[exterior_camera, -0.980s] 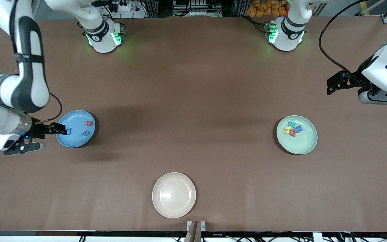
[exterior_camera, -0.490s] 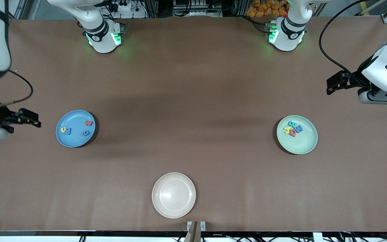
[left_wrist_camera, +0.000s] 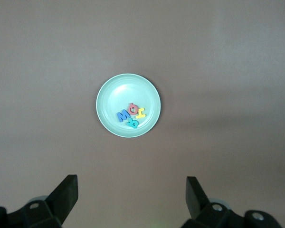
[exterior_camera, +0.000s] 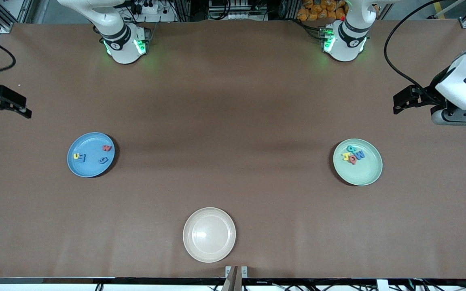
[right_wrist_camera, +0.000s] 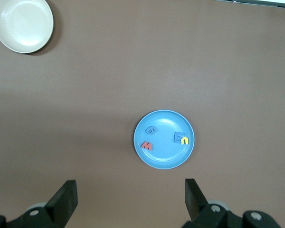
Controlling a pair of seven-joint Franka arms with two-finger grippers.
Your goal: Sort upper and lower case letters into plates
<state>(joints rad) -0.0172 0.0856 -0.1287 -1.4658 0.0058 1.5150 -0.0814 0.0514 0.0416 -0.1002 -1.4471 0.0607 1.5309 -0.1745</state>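
Note:
The blue plate (exterior_camera: 91, 166) lies toward the right arm's end of the table. It holds a yellow letter (exterior_camera: 76, 156), a blue letter (exterior_camera: 82, 158), a red letter (exterior_camera: 106, 148) and another blue letter (exterior_camera: 103, 160). The mint green plate (exterior_camera: 364, 171) lies toward the left arm's end and holds a teal letter (exterior_camera: 352, 148), a yellow one (exterior_camera: 346, 156), a red one (exterior_camera: 353, 160) and a blue one (exterior_camera: 359, 154). My right gripper (exterior_camera: 10, 118) is open and empty at the table's edge, well away from the blue plate (right_wrist_camera: 166, 154). My left gripper (exterior_camera: 403, 105) is open and empty, and the mint plate (left_wrist_camera: 128, 90) shows beneath it.
A cream-beige plate (exterior_camera: 209, 234) sits empty near the front edge, nearer to the front camera than both other plates; it also shows in the right wrist view (right_wrist_camera: 23, 23). Brown table surface lies between the plates.
My right gripper has drawn back from the blue plate toward the table's edge at the right arm's end, uncovering the yellow letter in the plate. The left arm has not moved.

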